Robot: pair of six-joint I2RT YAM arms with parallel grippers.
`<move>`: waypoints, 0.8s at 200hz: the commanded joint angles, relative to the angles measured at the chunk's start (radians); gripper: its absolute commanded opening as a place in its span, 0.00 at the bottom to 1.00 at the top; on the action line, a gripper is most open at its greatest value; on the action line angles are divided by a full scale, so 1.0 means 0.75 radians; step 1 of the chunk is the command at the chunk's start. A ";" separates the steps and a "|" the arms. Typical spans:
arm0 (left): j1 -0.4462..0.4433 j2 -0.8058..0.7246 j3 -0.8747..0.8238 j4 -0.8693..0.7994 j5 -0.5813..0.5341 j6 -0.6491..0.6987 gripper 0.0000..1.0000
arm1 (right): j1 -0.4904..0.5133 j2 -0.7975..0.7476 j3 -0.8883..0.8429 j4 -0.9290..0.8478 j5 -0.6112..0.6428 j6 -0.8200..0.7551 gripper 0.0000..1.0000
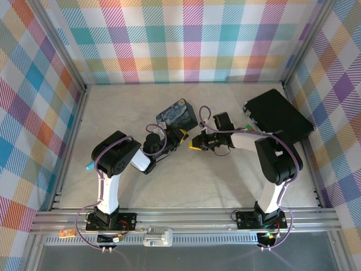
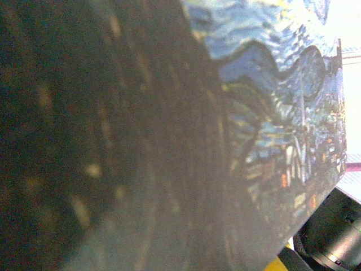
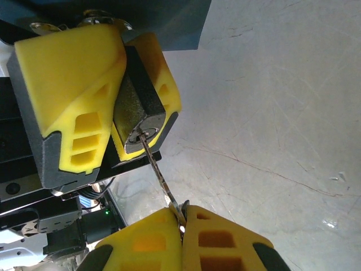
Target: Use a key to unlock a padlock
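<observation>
This is a robotics lab bench set up as a closed test cell, not a home or a shop. A pale, scuffed tabletop (image 1: 214,186) is boxed in by bare aluminium frame rails (image 1: 192,216) and screened on three sides by bright checked fabric walls (image 1: 186,39). Two small machines, the left arm (image 1: 118,152) and the right arm (image 1: 276,161), are bolted by their bases to the front rail, with purple cables (image 1: 100,180) looping loose along them and a little bare circuit board (image 1: 67,234) on the frame at the near left corner.
</observation>
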 commanded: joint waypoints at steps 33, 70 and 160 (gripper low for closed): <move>-0.047 0.030 -0.031 -0.036 0.076 0.002 0.00 | -0.012 -0.010 0.055 0.169 0.034 0.037 0.00; -0.067 0.031 -0.055 -0.037 0.072 0.016 0.00 | -0.015 -0.001 0.102 0.163 0.051 0.062 0.00; -0.073 0.092 -0.040 -0.037 0.031 0.037 0.00 | -0.011 0.008 0.156 0.027 0.021 0.142 0.00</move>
